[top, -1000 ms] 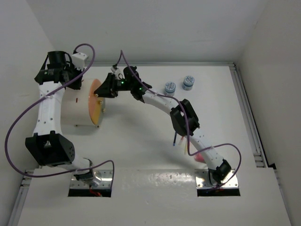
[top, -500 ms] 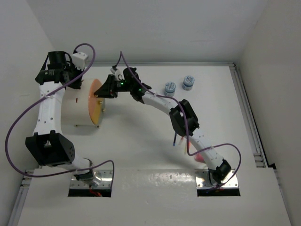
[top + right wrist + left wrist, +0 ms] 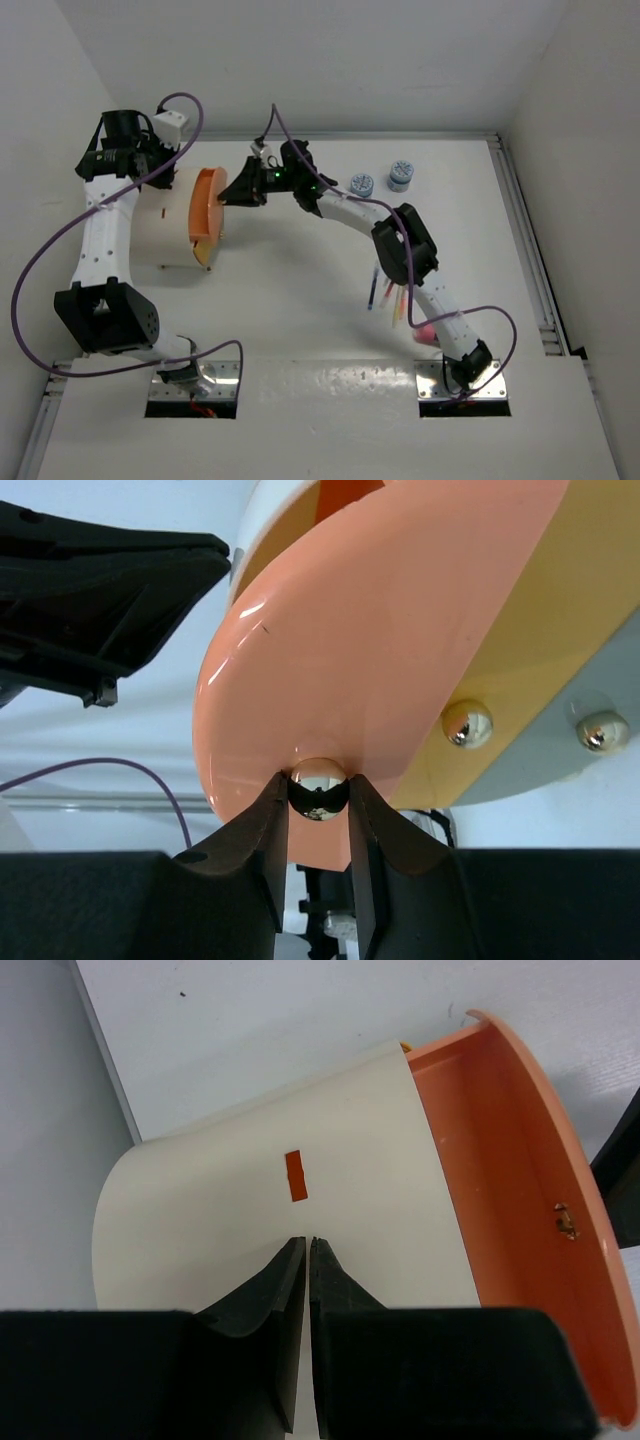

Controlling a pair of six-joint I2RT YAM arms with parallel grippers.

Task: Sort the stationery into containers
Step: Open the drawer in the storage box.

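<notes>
The cream drum [image 3: 150,228] lies on its side at the left. One orange drawer [image 3: 205,203] stands pulled partway out of its face. My right gripper [image 3: 318,792] is shut on that drawer's shiny knob [image 3: 318,780]; in the top view the right gripper [image 3: 242,189] is just right of the drawer. My left gripper [image 3: 307,1244] is shut, with its tips against the drum's [image 3: 250,1210] curved wall. Several thin pens [image 3: 386,290] and a pink piece [image 3: 424,331] lie partly under the right arm. Two blue-and-white pieces [image 3: 361,185] [image 3: 401,175] stand at the back.
Two more shiny knobs [image 3: 466,723] [image 3: 600,730] sit on the drum's other face panels. The table's raised edge [image 3: 525,240] runs along the right. A purple cable [image 3: 40,250] loops off the left arm.
My right gripper has moved right with the knob and drawn the orange drawer out of the drum. The right arm has shifted and uncovered the pens. The left gripper stays on the drum.
</notes>
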